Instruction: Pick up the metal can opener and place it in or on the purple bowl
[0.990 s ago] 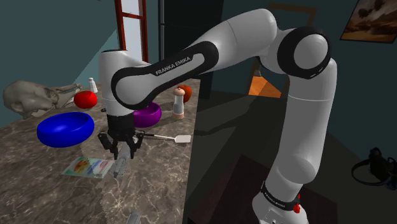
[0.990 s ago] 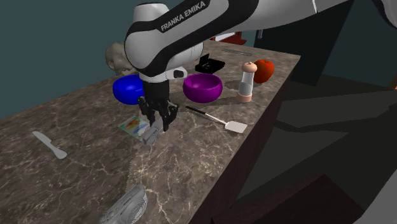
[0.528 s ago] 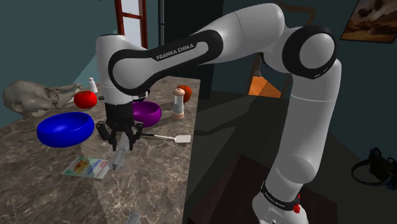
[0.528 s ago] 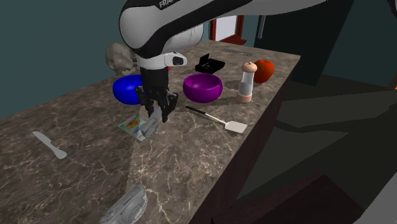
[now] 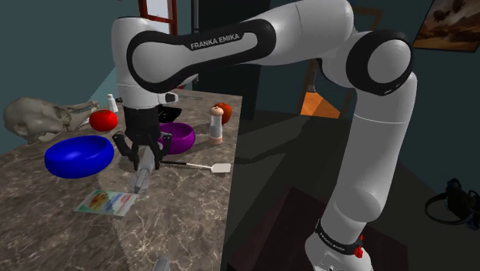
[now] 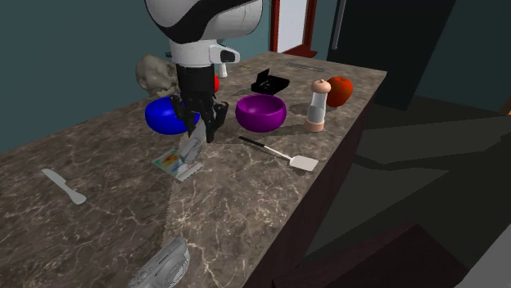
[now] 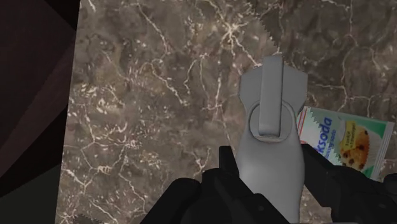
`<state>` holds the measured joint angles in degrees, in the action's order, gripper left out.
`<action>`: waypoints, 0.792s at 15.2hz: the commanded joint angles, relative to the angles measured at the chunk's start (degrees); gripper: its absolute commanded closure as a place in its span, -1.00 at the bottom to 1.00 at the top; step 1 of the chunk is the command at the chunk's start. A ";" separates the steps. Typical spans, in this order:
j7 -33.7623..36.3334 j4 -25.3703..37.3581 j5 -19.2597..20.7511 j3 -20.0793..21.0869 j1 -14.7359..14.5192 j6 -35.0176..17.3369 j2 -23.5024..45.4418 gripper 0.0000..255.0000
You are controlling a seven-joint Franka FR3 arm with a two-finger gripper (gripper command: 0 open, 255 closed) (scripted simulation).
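Evidently the pincer point(image 5: 143, 162) is clamped on the grey can opener point(image 5: 141, 182), dangling clear of the counter point(image 5: 185, 209) left of centre in the shoulder view. The purple bowl point(image 5: 178, 138) lies just up-right, so this height probably clears its rim.

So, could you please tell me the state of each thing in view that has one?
can opener, clasped in the jaws, held clear of the counter
purple bowl, upright, empty
blue bowl, upright, empty
pepper mill, standing upright
spatula, lying flat
packet, lying flat
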<state>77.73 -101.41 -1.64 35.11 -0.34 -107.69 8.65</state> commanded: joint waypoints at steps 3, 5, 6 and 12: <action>0.04 2.23 -0.36 0.09 0.06 2.79 -0.66 1.00; -1.00 3.23 -0.11 -0.42 0.65 3.47 -0.17 1.00; -2.03 3.97 0.19 -0.93 1.23 3.81 0.42 1.00; -7.74 10.07 2.42 -3.80 4.26 6.30 5.12 1.00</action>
<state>70.91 -92.62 0.19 31.80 3.52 -101.69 12.54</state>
